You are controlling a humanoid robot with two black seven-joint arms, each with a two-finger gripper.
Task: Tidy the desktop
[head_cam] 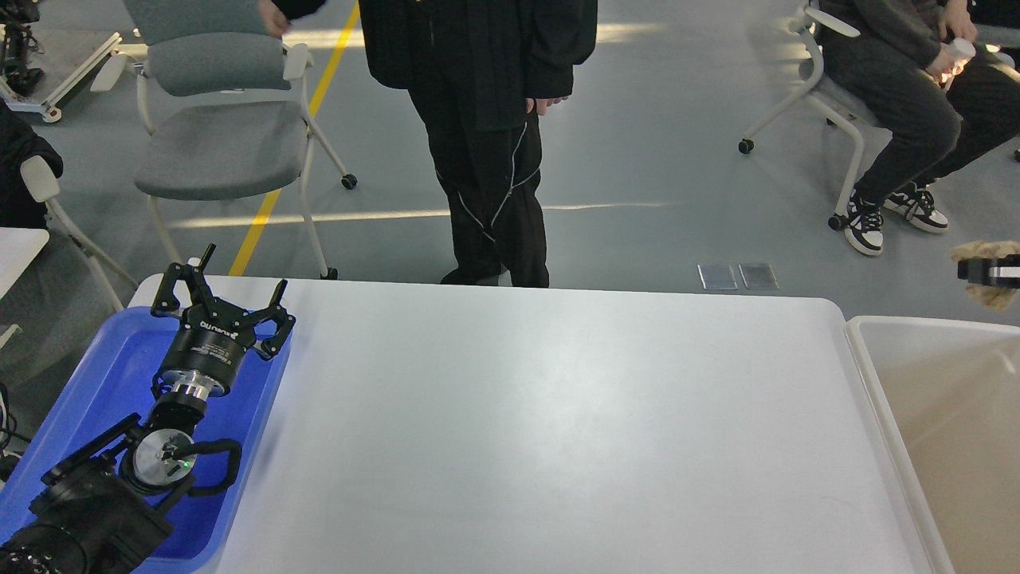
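Spreading black fingers (231, 299) over glossy blue tray (103, 375), smooth desktop (558, 430).

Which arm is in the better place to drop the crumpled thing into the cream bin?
The right. Its gripper holds a crumpled tan wad just beyond the cream bin, at the right edge. The left gripper hangs with jaws open and empty over the blue tray, across the desktop.
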